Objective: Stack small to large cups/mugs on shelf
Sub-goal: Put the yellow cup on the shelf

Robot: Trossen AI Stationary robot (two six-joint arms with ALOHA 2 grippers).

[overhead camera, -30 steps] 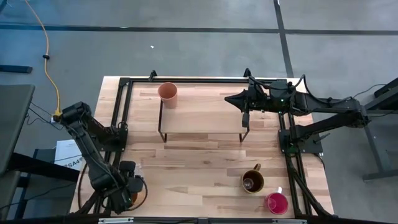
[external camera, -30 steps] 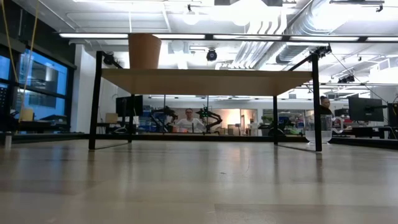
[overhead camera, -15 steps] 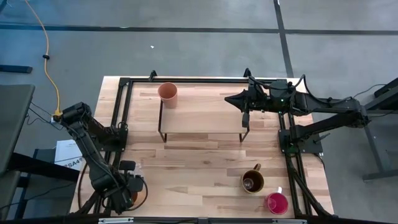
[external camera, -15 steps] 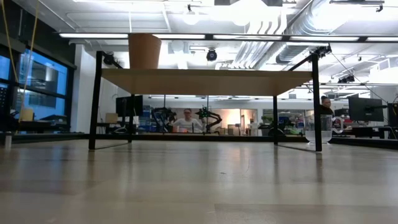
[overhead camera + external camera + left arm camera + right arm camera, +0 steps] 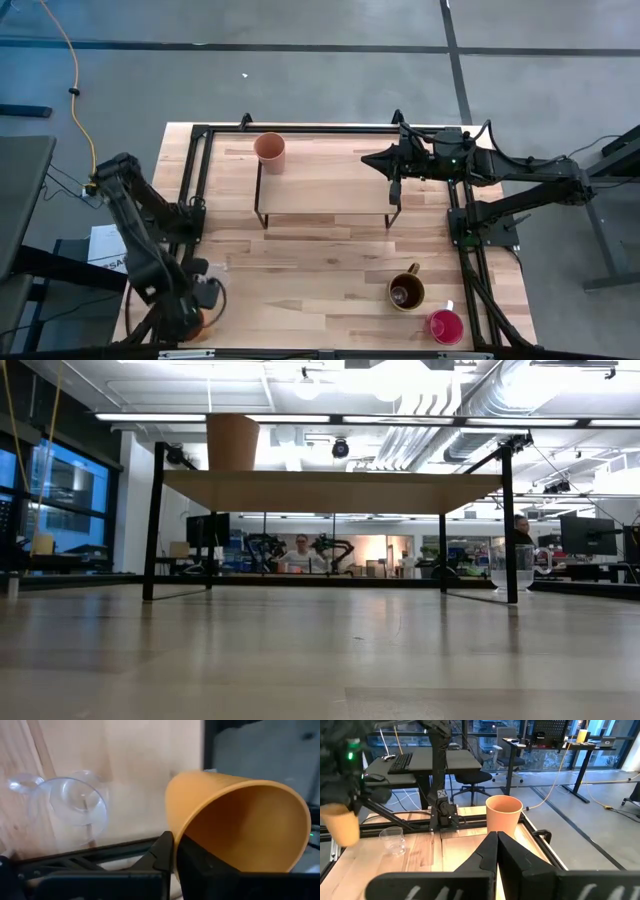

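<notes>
High view: the left gripper [image 5: 196, 312], at the lower left of the frame, is clamped on the yellow-orange cup [image 5: 203, 318]. The peach tumbler [image 5: 270, 151] stands on the shelf [image 5: 325, 195], upper centre. The right gripper [image 5: 368, 157], fingers together and empty, is held level above the shelf's right end.

Left wrist view: the cup fills the right side; a clear glass mug [image 5: 75, 809] sits at the left.
</notes>
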